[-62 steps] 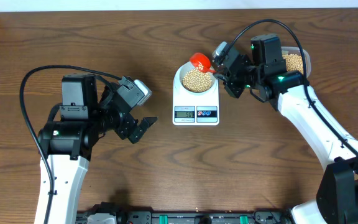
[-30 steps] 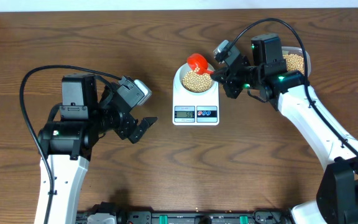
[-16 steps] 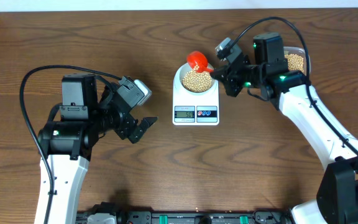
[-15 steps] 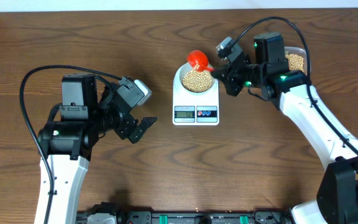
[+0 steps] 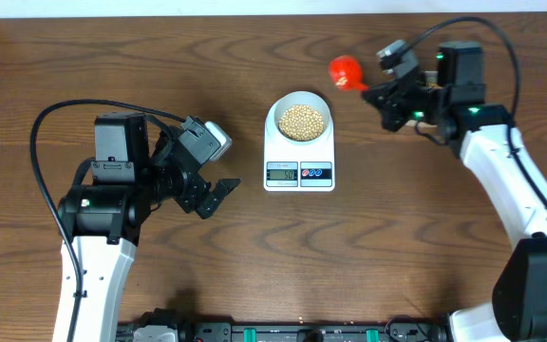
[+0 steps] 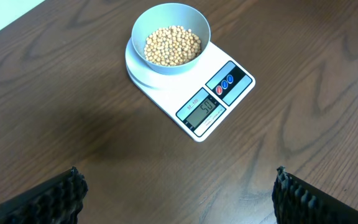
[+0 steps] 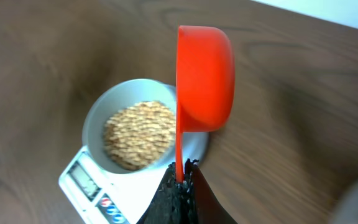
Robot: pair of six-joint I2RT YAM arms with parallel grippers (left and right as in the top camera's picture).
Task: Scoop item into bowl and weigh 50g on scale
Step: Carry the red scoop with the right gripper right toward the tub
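Observation:
The pale bowl (image 5: 275, 116) sits on the white scale (image 5: 299, 174) at the table's middle, holding tan beans (image 5: 300, 120). My right gripper (image 5: 374, 87) is shut on the thin handle of a red scoop (image 5: 347, 70), held in the air to the right of the bowl and behind it. In the right wrist view the scoop (image 7: 205, 78) is turned on its side above the bowl's (image 7: 95, 121) right edge, and its inside is hidden. My left gripper (image 5: 218, 195) hangs open and empty to the left of the scale (image 6: 241, 87), with the bowl (image 6: 166, 15) ahead of it.
The scale's display (image 6: 202, 111) is lit, with three round buttons (image 6: 224, 85) beside it. Bare wood table (image 5: 254, 256) surrounds the scale. The back wall edge (image 5: 254, 8) runs along the far side. The right arm (image 5: 501, 161) reaches in from the right.
My right gripper has carried the red scoop away from the bowl's rim, to the right and toward the back. The left arm has stayed still.

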